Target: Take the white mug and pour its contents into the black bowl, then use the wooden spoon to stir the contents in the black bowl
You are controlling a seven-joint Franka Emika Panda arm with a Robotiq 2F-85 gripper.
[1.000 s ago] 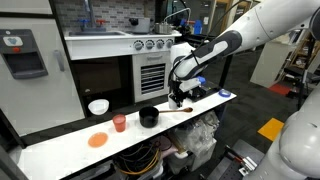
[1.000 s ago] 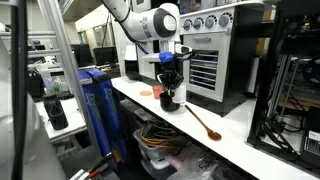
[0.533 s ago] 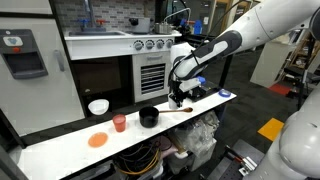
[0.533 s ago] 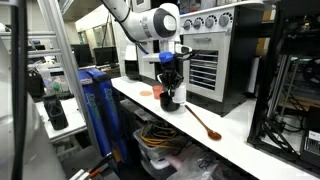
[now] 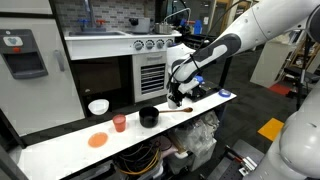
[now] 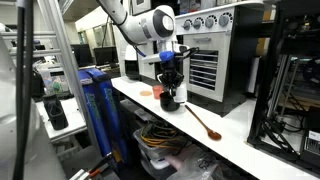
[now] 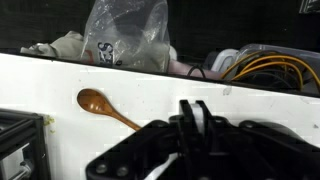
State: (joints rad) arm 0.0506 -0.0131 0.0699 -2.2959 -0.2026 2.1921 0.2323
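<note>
The wooden spoon (image 7: 96,101) lies flat on the white counter (image 7: 40,80). Its handle runs under my gripper (image 7: 195,106) in the wrist view. It also shows in both exterior views (image 5: 189,108) (image 6: 204,123). My gripper (image 5: 180,99) (image 6: 171,90) hangs well above the counter, beside the black bowl (image 5: 149,117) and over the spoon's handle. Its jaws stand close together with a thin white strip between them, and the spoon is not in them. I can make out the white mug in my gripper in both exterior views.
A wide white bowl (image 5: 98,106), an orange-red cup (image 5: 119,122) and a flat orange disc (image 5: 97,140) stand past the black bowl. An oven (image 5: 150,75) stands behind the counter. A plastic bag (image 7: 125,35) and cables (image 7: 265,65) lie below its front edge.
</note>
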